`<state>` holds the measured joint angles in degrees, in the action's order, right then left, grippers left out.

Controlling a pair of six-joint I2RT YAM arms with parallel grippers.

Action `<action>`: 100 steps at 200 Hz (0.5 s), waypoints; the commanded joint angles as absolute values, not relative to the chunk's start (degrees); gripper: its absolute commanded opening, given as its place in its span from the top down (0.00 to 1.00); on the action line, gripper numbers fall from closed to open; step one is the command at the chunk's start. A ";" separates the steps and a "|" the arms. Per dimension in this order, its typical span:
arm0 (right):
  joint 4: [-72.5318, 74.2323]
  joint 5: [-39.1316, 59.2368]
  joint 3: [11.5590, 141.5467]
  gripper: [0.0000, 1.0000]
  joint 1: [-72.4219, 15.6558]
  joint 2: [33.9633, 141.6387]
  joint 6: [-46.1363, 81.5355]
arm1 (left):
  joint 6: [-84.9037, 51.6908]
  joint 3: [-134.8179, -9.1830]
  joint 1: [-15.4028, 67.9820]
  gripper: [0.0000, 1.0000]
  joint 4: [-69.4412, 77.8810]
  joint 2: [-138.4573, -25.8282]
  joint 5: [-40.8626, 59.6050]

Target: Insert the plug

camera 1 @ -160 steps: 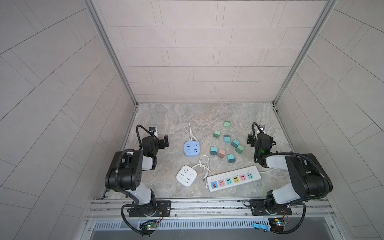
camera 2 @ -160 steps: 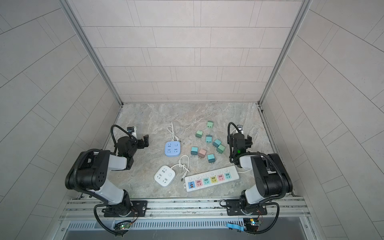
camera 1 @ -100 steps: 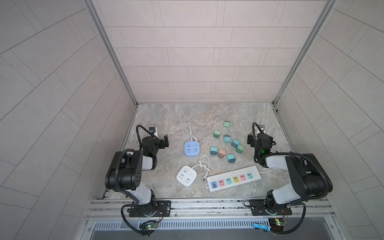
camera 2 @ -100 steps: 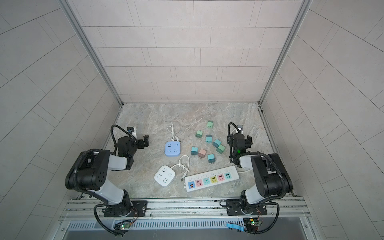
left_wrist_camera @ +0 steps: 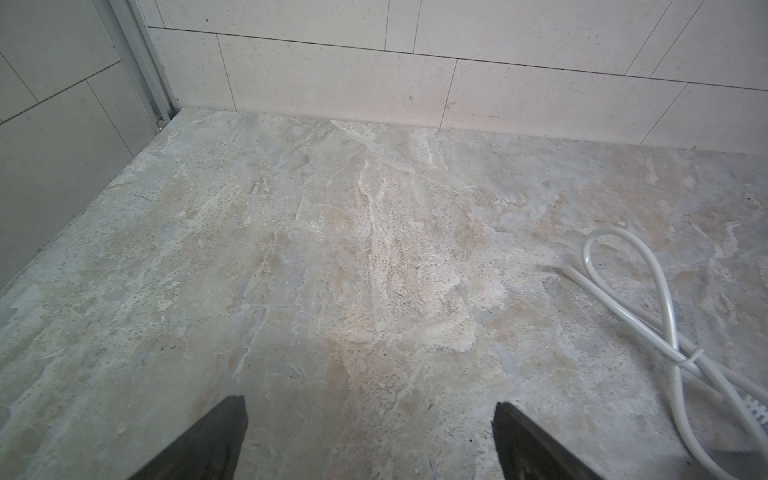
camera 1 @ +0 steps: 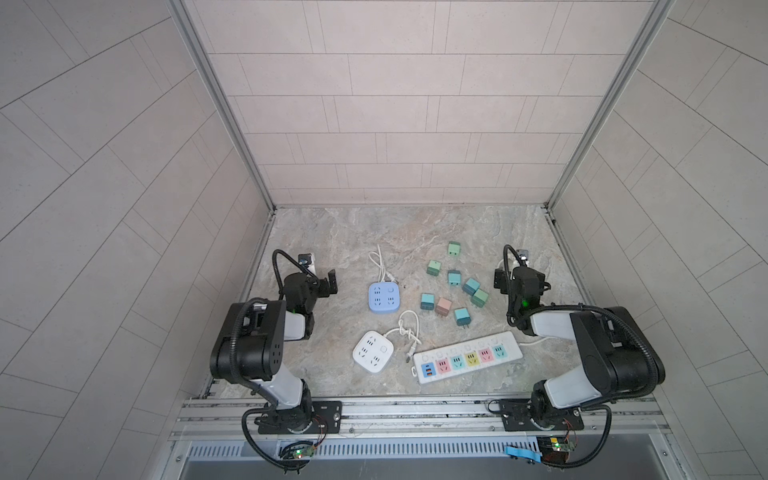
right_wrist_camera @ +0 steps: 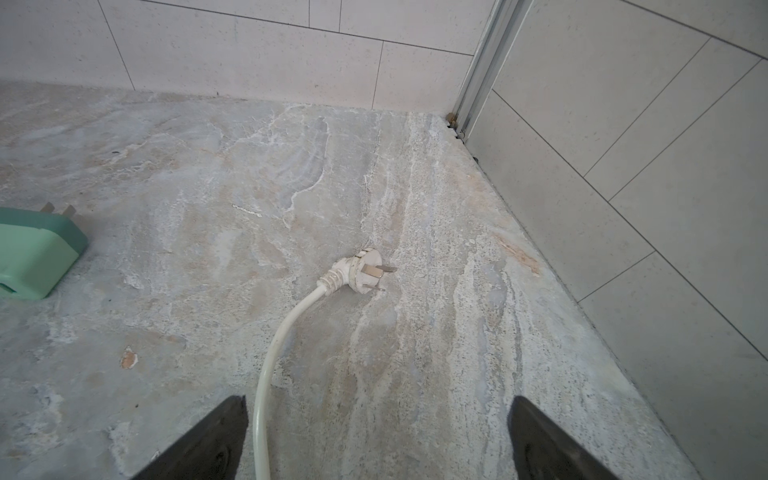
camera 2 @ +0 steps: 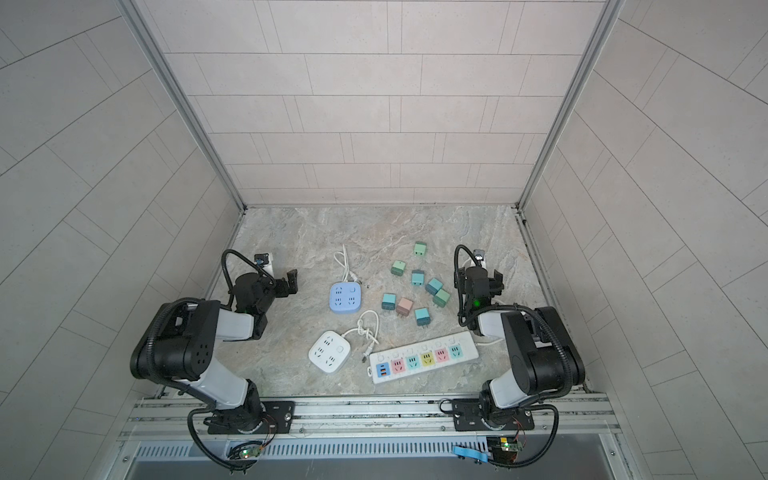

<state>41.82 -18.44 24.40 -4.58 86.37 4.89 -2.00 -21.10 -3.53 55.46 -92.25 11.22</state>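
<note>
Several small coloured plugs lie loose mid-table, among them a pink plug [camera 1: 443,306] and a green plug [camera 1: 480,297] [right_wrist_camera: 33,253]. A long white power strip [camera 1: 467,361] [camera 2: 424,360] with coloured sockets lies near the front. Its white corded plug [right_wrist_camera: 363,270] rests on the table ahead of my right gripper [right_wrist_camera: 378,415] [camera 1: 519,276], which is open and empty; the cord runs in beside one finger. My left gripper [left_wrist_camera: 370,415] [camera 1: 328,284] is open over bare table at the left, holding nothing.
A blue square socket block [camera 1: 384,296] and a white square socket block [camera 1: 373,351] lie left of the plugs, each with a looped white cable [left_wrist_camera: 648,299]. Tiled walls close in the marble table [camera 1: 415,232] on three sides.
</note>
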 commanded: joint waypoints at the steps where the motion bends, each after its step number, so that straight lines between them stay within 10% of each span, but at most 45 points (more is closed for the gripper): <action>1: 41.99 -19.40 24.15 0.00 -4.75 86.13 4.68 | -0.14 -21.71 -2.98 0.00 56.21 -91.55 12.45; 71: 42.78 -18.80 22.94 0.00 -5.05 84.02 3.80 | 0.12 -20.24 -2.90 0.00 58.54 -91.04 13.59; 100: 13.65 -28.30 32.22 0.00 -5.40 74.80 11.17 | -2.67 -11.96 -2.92 0.00 67.56 -84.41 6.23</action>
